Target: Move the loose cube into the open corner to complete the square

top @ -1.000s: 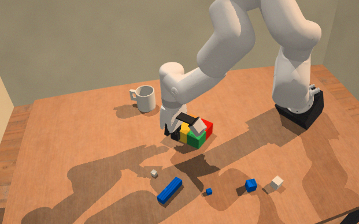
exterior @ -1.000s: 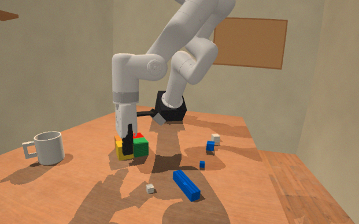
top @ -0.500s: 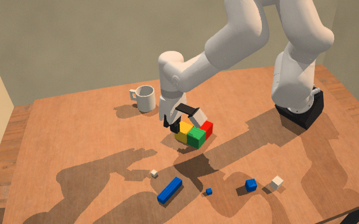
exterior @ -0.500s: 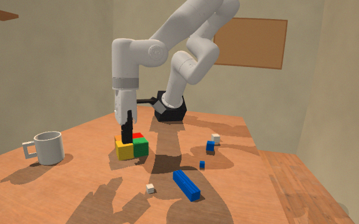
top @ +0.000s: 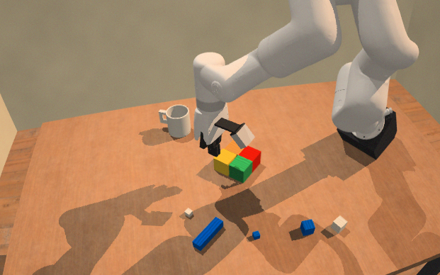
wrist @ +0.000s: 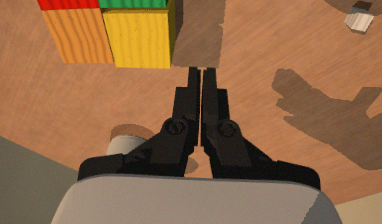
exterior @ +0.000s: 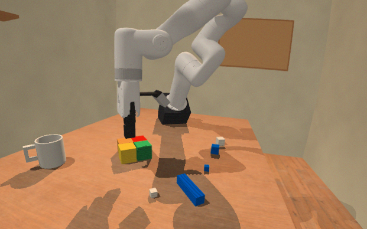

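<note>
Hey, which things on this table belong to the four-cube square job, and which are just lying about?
Part of the job:
yellow cube
green cube
red cube
orange cube
tool, shut and holding nothing

Just lying about:
white mug
long blue block
blue cube
tiny blue cube
two small white cubes
</note>
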Robot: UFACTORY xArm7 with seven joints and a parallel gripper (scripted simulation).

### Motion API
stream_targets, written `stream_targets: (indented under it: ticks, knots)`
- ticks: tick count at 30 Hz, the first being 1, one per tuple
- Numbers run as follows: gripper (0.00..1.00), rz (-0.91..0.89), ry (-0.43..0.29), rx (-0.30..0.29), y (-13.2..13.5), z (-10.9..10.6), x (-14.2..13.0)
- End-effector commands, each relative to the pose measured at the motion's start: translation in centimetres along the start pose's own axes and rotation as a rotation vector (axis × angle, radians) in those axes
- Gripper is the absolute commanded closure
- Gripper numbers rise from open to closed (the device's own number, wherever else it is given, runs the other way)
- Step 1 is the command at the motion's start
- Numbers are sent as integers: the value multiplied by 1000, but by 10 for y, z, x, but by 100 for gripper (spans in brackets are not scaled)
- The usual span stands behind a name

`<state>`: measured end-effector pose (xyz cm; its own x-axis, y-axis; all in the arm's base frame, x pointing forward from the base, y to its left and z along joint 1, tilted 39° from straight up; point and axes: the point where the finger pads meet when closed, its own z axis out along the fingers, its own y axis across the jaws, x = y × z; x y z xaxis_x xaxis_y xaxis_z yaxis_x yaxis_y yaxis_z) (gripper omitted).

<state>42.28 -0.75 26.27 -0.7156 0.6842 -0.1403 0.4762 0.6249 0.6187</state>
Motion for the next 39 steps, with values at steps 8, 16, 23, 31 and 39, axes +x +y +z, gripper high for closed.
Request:
stream_targets:
  ticks: [8, 16, 23, 31, 39]
  knots:
    - [100, 0, -3, -1, 0, -7, -1]
    - [100, 0, -3, -1, 0, -7, -1]
    - [50, 7, -3, -1, 0, -7, -1]
    - [50, 126, -3, 1, -3, -6, -4]
    - [50, 507, -5, 6, -12, -5, -12]
